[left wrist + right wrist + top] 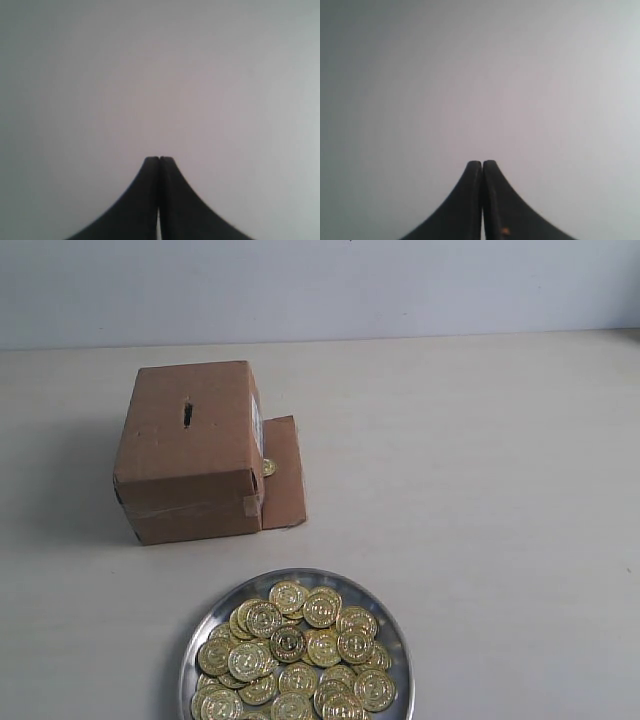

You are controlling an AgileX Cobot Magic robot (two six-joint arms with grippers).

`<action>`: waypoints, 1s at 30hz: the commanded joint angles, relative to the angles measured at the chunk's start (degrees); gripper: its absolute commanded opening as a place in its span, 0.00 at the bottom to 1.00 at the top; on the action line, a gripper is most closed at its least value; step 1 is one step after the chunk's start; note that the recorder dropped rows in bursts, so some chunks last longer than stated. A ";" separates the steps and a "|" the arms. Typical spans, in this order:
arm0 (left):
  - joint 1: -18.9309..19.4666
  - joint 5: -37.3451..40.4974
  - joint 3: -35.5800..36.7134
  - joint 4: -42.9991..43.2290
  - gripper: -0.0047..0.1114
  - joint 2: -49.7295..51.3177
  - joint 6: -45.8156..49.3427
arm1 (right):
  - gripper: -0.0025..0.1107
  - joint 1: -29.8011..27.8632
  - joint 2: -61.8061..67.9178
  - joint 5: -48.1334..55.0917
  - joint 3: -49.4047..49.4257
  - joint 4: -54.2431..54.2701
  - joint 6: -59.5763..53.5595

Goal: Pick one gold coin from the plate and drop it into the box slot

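Note:
The silver plate [203, 632] sits at the near edge of the exterior view, heaped with several gold coins [290, 644]. Behind it to the left stands the brown cardboard box [190, 450], with the dark slot [187, 414] cut in its top. One loose gold coin [268, 467] lies on the box's side flap [283, 475]. Neither arm shows in the exterior view. My left gripper [159, 158] is shut with nothing in it, facing a plain pale surface. My right gripper [482, 162] is likewise shut and empty over a blank pale surface.
The pale tabletop [480, 490] stretches to the right of the box and plate. A light wall [320, 285] rises behind the table's far edge.

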 commanded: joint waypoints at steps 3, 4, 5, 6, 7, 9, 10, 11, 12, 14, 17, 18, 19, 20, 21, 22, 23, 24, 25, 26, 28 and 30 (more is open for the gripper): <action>5.33 0.56 7.90 -0.13 0.04 -7.33 0.14 | 0.02 -10.24 -6.75 -0.08 7.28 0.74 -0.35; 5.89 0.56 10.21 -0.13 0.04 -8.74 0.14 | 0.02 -11.23 -8.03 -0.08 9.01 0.74 -0.35; 6.37 0.56 12.13 -0.13 0.04 -10.08 0.03 | 0.02 -11.78 -9.21 -0.08 10.47 0.74 -0.35; 6.38 0.46 14.55 -0.13 0.04 -11.40 0.03 | 0.02 -12.03 -10.27 -0.08 12.34 0.74 -0.35; 6.38 0.32 16.83 -0.13 0.04 -12.61 0.03 | 0.02 -12.03 -11.23 -0.08 14.22 0.74 -0.35; 6.38 0.32 20.50 -0.13 0.04 -14.55 0.03 | 0.02 -12.03 -12.68 -0.08 17.72 0.74 -0.35; 6.38 0.32 22.23 -0.13 0.04 -15.54 0.03 | 0.02 -12.03 -13.44 -0.08 19.74 0.74 -0.35; 6.38 0.32 23.81 -0.13 0.04 -16.39 0.03 | 0.02 -12.03 -14.12 -0.08 21.76 0.74 -0.35; 6.38 0.42 24.97 -0.13 0.04 -16.99 0.03 | 0.02 -12.03 -14.60 -0.08 23.75 0.74 -0.35; 6.38 0.42 27.65 -0.13 0.04 -18.16 0.14 | 0.02 -12.03 -15.29 -0.08 27.86 0.74 -0.35; 6.38 0.42 31.55 -0.13 0.04 -19.68 0.14 | 0.02 -12.03 -16.01 -0.08 33.68 0.74 -0.35; 6.38 0.42 32.58 -0.13 0.04 -19.93 0.14 | 0.02 -12.03 -16.15 0.17 35.24 0.74 -0.35; 6.38 0.42 33.92 -0.13 0.04 -19.93 0.14 | 0.02 -12.03 -16.45 0.48 37.05 0.74 -0.35; 6.38 0.42 35.31 -0.13 0.04 -19.93 0.14 | 0.02 -12.03 -16.83 0.48 38.87 0.74 -0.35; 6.38 0.42 36.45 -0.13 0.04 -19.93 0.14 | 0.02 -12.03 -17.13 0.48 40.64 0.74 -0.35; 6.38 0.42 37.81 -0.13 0.04 -19.93 0.14 | 0.02 -12.03 -17.43 0.48 42.35 0.74 -0.35; 6.38 0.42 38.99 -0.13 0.04 -19.93 0.03 | 0.02 -12.03 -17.87 0.48 43.93 0.74 -0.35; 6.38 0.42 40.01 -0.13 0.04 -19.93 0.03 | 0.02 -12.03 -18.26 0.48 45.16 0.74 -0.35; 6.38 0.42 40.96 -0.13 0.04 -19.93 0.03 | 0.02 -12.03 -18.73 0.48 46.67 0.74 -0.35; 6.38 0.42 41.86 -0.13 0.04 -19.93 0.03 | 0.02 -12.03 -19.26 0.48 48.21 0.74 -0.35; 6.38 0.42 43.45 -0.13 0.04 -19.93 0.03 | 0.02 -12.03 -19.99 0.58 50.99 0.74 -0.35; 6.38 0.42 44.68 -0.13 0.04 -19.93 0.03 | 0.02 -12.03 -19.99 0.57 53.57 0.74 -0.35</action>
